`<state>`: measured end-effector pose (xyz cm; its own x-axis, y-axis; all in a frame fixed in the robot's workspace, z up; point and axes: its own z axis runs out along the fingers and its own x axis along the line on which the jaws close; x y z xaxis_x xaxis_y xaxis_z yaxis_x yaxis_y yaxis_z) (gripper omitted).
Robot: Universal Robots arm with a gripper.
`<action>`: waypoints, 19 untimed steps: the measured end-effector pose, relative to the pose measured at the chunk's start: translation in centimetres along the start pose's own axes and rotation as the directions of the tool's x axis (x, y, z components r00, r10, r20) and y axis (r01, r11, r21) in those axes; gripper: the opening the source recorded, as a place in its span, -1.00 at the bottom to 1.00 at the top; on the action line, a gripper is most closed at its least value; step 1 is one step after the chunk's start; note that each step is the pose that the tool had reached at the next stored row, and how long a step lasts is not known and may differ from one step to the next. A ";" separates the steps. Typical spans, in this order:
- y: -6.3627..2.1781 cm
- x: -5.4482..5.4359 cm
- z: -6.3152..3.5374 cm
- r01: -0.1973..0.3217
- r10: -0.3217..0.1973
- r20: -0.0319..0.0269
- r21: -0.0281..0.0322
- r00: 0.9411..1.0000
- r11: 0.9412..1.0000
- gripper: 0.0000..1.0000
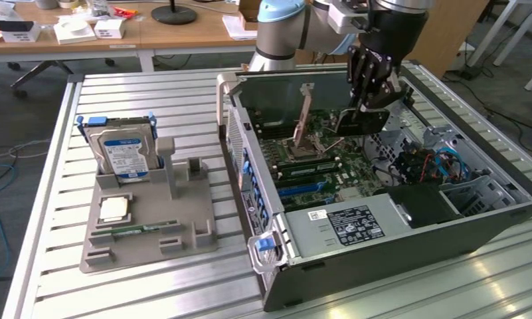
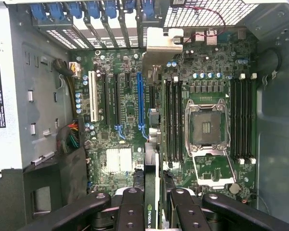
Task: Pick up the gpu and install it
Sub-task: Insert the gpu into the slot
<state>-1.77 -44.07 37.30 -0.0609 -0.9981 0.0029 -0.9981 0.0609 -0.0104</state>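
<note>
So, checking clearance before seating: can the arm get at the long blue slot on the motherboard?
Probably yes: the case lies open, the blue slot looks empty, and nothing shows between it and the gpu in the fingers.

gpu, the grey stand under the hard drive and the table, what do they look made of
gpu: black face, possibly a plastic shroud; its edge in the wrist view shows green circuit board.
stand: dull uniform grey with blocky moulded slots, likely plastic, perhaps printed.
table: silvery ribbed slats with a soft sheen, looks like aluminium.
</note>
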 end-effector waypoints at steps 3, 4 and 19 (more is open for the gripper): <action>0.00 0.0 0.13 0.000 0.000 0.000 0.000 1.000 1.000 -0.49; 0.00 0.0 0.17 0.000 0.000 0.000 0.000 1.000 1.000 -0.49; 0.01 0.0 0.84 0.000 0.000 0.000 0.000 1.000 1.000 -0.49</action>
<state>-1.77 -44.07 36.46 -0.0609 -0.9981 0.0029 -0.9981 0.0609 -0.0105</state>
